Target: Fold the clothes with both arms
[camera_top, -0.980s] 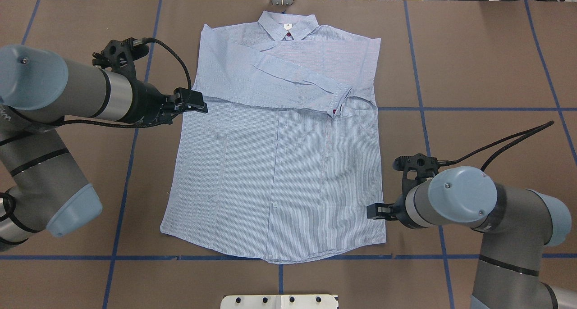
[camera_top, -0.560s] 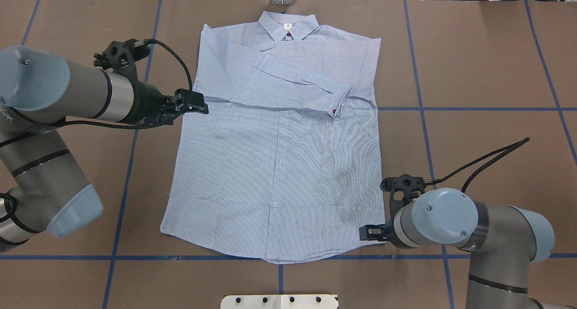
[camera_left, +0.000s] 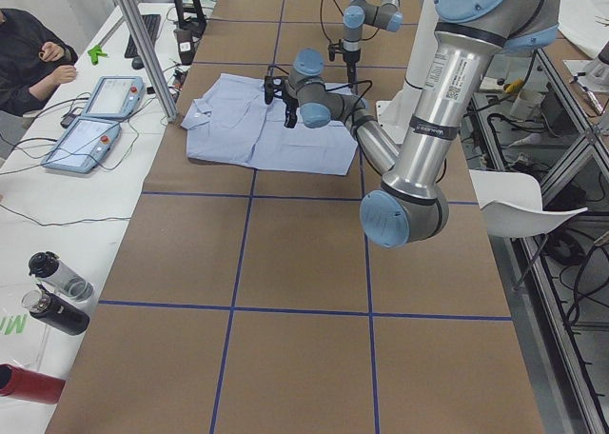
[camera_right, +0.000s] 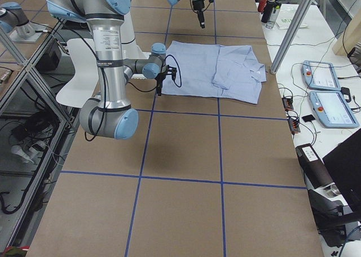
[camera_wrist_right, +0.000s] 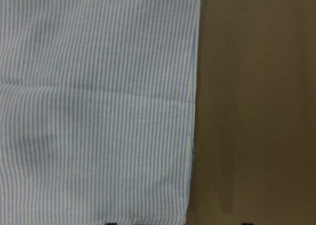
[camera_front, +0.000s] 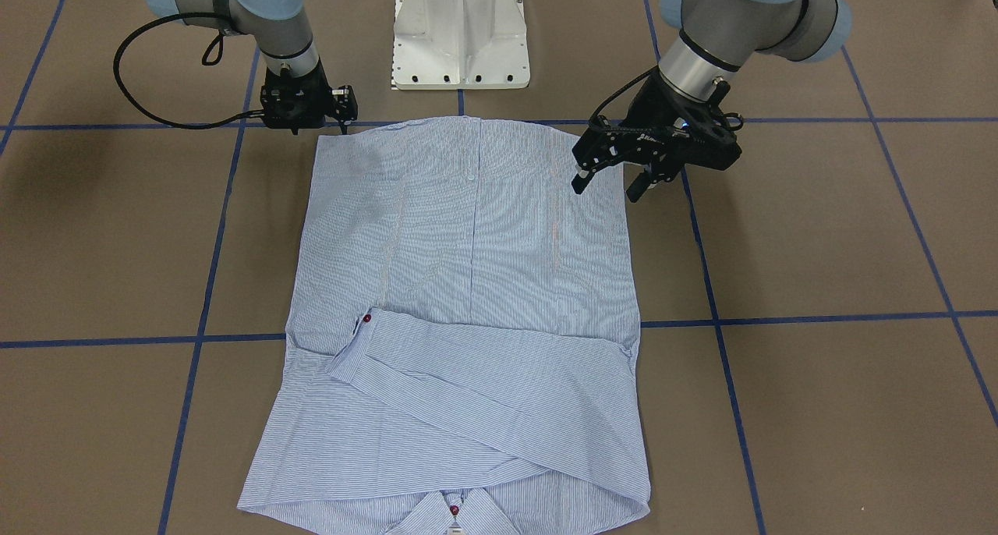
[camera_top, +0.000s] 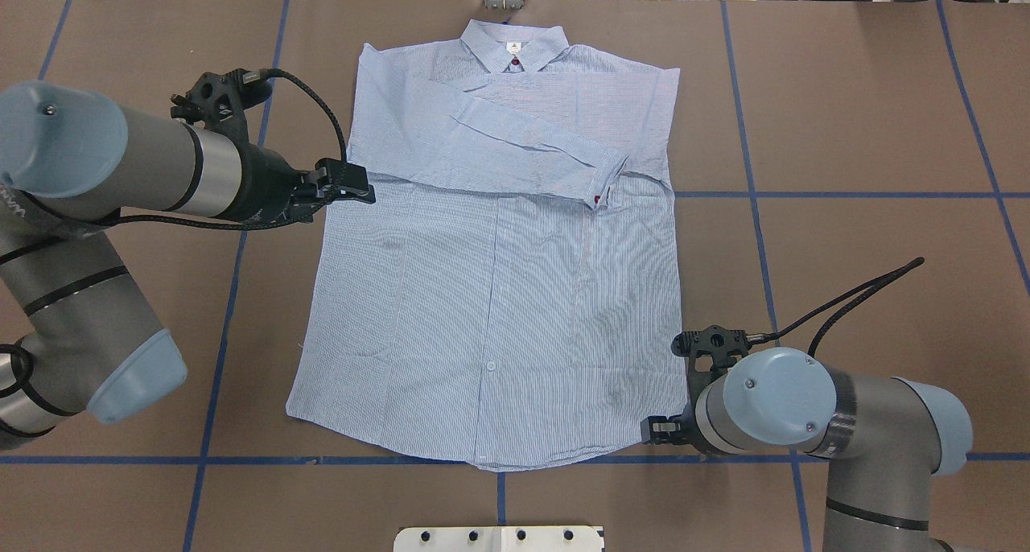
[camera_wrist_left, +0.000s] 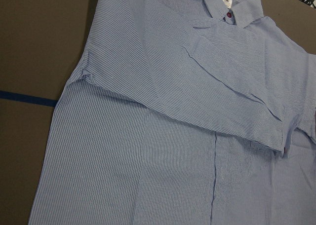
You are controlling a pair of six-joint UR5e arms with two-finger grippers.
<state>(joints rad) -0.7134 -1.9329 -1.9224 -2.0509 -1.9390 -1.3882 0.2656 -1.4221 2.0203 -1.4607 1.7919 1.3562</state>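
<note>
Take the brown table (camera_top: 845, 133) and its blue tape lines as the guide for squareness. Find the shirt (camera_top: 499, 311) flat at mid-table, front up, collar far, hem near. Read the step in hand, as a judgement only, as taking hold of the near hem for a fold up toward the collar.

Keep the left arm (camera_top: 121, 158) and right arm (camera_top: 805, 407) level and in step after gripping, or expect a skewed crease. Leave the sleeves (camera_top: 523, 138) alone: crossed over the chest and easily dragged open by a careless lift.

See the left pincer (camera_front: 608, 186) released, jaws spread, hanging above the shirt's left edge beside the sleeve fold and grasping nothing. Bring it nearer, down to the near left corner (camera_top: 291, 411), before any lift.

See the right pincer (camera_top: 653, 431) low at the near right corner (camera_wrist_right: 185, 205). Take it as released too, judging by the wrist view: dark fingertips (camera_wrist_right: 245, 223) set wide apart, no cloth pinched between them.

Slide one jaw under that corner without bunching it, and pinch front and back layers together, not the top one alone. Grip a little inside the edge, against slipping on thin cotton. Lift only enough to clear the table. Watch the red cuff button (camera_top: 596, 199) as a mark of any sleeve shift.
</note>
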